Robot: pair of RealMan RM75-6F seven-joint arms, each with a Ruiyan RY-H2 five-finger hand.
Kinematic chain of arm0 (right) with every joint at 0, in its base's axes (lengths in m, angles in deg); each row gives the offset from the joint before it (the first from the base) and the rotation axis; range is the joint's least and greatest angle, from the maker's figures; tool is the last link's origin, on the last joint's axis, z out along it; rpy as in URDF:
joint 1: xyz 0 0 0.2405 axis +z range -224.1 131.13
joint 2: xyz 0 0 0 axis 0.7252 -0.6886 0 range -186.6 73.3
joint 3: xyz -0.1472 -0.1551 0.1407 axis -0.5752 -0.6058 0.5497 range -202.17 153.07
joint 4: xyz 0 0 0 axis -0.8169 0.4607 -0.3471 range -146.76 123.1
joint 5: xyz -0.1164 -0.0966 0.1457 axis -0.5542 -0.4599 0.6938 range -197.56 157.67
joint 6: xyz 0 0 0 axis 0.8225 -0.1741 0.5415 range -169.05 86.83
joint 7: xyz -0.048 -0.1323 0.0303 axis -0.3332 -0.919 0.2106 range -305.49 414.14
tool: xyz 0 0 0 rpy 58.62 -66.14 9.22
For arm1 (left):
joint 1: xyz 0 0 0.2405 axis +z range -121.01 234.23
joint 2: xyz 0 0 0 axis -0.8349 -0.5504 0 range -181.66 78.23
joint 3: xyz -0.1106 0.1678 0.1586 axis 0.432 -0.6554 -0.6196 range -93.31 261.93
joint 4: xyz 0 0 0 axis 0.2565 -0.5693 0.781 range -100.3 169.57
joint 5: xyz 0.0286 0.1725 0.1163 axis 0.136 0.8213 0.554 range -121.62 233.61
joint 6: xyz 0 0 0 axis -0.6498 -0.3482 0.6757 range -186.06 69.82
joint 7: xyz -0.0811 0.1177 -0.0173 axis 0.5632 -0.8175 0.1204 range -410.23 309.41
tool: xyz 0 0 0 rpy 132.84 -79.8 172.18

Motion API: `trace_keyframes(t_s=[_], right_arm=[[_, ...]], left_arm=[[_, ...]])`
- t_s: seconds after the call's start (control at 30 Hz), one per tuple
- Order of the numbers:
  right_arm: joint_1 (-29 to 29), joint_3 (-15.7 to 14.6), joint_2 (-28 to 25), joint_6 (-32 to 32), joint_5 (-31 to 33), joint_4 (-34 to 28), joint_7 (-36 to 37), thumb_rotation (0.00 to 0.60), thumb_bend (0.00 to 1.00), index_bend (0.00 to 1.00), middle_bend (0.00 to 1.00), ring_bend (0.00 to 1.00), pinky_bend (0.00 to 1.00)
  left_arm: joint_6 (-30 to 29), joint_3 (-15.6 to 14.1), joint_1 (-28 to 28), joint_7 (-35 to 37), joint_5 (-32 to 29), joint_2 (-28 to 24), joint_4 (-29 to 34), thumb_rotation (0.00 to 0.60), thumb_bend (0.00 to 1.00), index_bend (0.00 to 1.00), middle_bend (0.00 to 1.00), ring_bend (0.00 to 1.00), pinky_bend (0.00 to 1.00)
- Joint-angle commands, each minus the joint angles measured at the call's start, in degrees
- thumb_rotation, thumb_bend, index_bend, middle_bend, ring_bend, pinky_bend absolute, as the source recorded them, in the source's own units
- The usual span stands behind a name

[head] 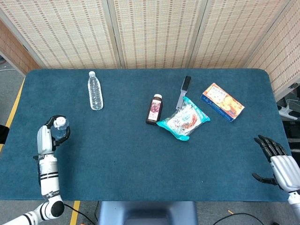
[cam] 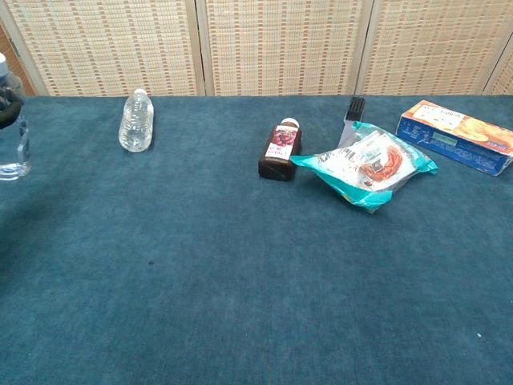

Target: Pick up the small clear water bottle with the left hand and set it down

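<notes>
The left hand [head: 49, 136] wraps the small clear plastic water bottle with a white cap [head: 59, 126] just below its neck, holding it upright over the blue cloth table [head: 140, 154] near its left edge, probably ready for setting down (the chest view shows only a sliver). The right hand [head: 276, 161] rests with spread fingers, holding nothing.

Small clear water bottle [cam: 13, 136] half cut off at chest view's left edge.

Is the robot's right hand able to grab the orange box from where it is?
Probably yes. The right hand is open at the table's near right edge, and the orange box lies farther back with only bare cloth between them. It would need a fair stretch forward, though.
</notes>
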Motion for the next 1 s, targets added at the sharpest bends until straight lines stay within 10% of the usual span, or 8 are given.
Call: trace_keyframes(t_s=[0.03,0.17,0.43,0.63,1.0], right_arm=[[0.0,0.0,0.1,-0.1,0.0,0.1,-0.1,0.600,0.06,0.00,0.00,0.00,0.11],[0.0,0.0,0.1,-0.2,0.0,0.1,0.0,0.600,0.06,0.00,0.00,0.00,0.11],[0.1,0.0,0.2,0.0,0.0,0.1,-0.2,0.600,0.06,0.00,0.00,0.00,0.11],[0.3,-0.2,0.2,0.4,0.0,0.0,-0.4,0.600,0.06,0.00,0.00,0.00,0.11],[0.3,-0.3,0.1,0.4,-0.1,0.0,-0.5,0.600,0.06,0.00,0.00,0.00,0.11]], left_arm=[[9.2,3.1,2.2,25.2,-1.9,-4.2,9.6,0.600,0.55,0.52,0.54,0.45,0.37],[13.2,3.8,2.6,29.3,-4.1,-6.6,11.5,0.600,0.55,0.53,0.55,0.45,0.39],[0.4,-0.6,0.1,-2.6,-3.3,0.2,-1.6,0.600,0.67,0.54,0.54,0.46,0.40],[-7.5,-3.7,-1.2,-13.3,2.4,5.1,-13.2,0.600,0.72,0.54,0.54,0.46,0.40],[7.7,-0.2,2.4,20.3,-2.2,-3.3,9.2,0.600,0.68,0.54,0.55,0.46,0.40]])
